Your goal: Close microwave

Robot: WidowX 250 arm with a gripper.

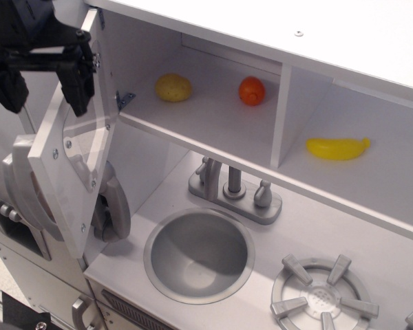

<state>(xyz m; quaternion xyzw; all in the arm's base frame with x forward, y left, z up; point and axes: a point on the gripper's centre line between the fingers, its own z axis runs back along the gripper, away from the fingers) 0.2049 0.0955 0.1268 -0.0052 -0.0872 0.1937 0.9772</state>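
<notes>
The microwave [213, 127] is the white upper-left compartment, and it stands open. Its light grey door [58, 189] with a clear window is swung out to the left, hinged at the left side. Part of its silver handle [17, 185] shows behind the door's outer face. My black gripper [45, 86] is at the top left, by the door's upper outer edge. It is open. One finger [79, 89] is in front of the door's inner face and the other finger [10, 86] is out past its edge. Whether they touch the door I cannot tell.
A yellow fruit [173, 87] and an orange [252, 91] lie inside the microwave. A banana [337, 148] lies in the doorless shelf to the right. Below are the faucet [234, 192], the round sink [199, 254] and a stove burner [323, 292].
</notes>
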